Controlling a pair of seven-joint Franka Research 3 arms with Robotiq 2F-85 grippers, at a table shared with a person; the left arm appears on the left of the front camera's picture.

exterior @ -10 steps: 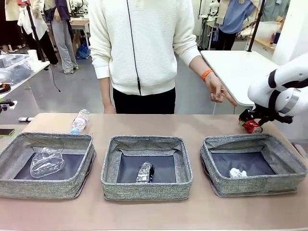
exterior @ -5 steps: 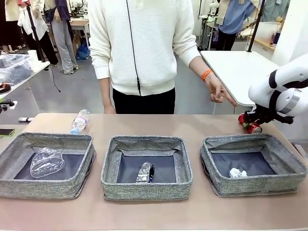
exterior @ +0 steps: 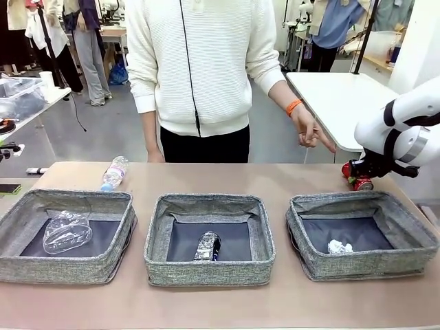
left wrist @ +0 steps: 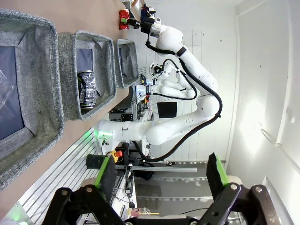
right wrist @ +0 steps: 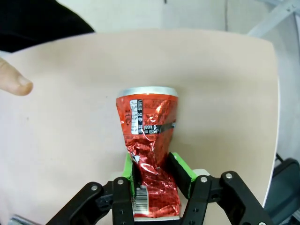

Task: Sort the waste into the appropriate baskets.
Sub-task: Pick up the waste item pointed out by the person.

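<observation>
Left gripper (left wrist: pixel 161 171): jaws spread wide with nothing between the green pads; it hangs off the near edge of the counter (exterior: pixel 289 302), looking along the row of baskets.

Left basket (exterior: pixel 62 269): grey fabric bin at the counter's left end; a crushed clear bottle (exterior: pixel 67 232) lies on its dark bottom.

Whole clear bottle (exterior: pixel 114 172): lies on its side on the counter just behind the left basket, outside any bin.

Middle basket (exterior: pixel 206 271): stands between the other two, apart from both; a dark drink can (exterior: pixel 207 246), dented, lies near the middle of its floor.

Person's hand (exterior: pixel 309 132): hangs beyond the counter's far edge, above and behind the right basket, index finger extended; an orange band circles the wrist.

Right basket (exterior: pixel 371 265): grey fabric bin at the counter's right end; a crumpled white paper ball (exterior: pixel 339 247) sits on its floor.

Red drink can (right wrist: pixel 150 140): crushed at the waist, on the counter just behind the right basket's far right corner, outside it.

Right gripper (right wrist: pixel 157 171): jaws drawn in on the red drink can, both green pads pressed against its crumpled lower half; the base end points away from the wrist.
</observation>
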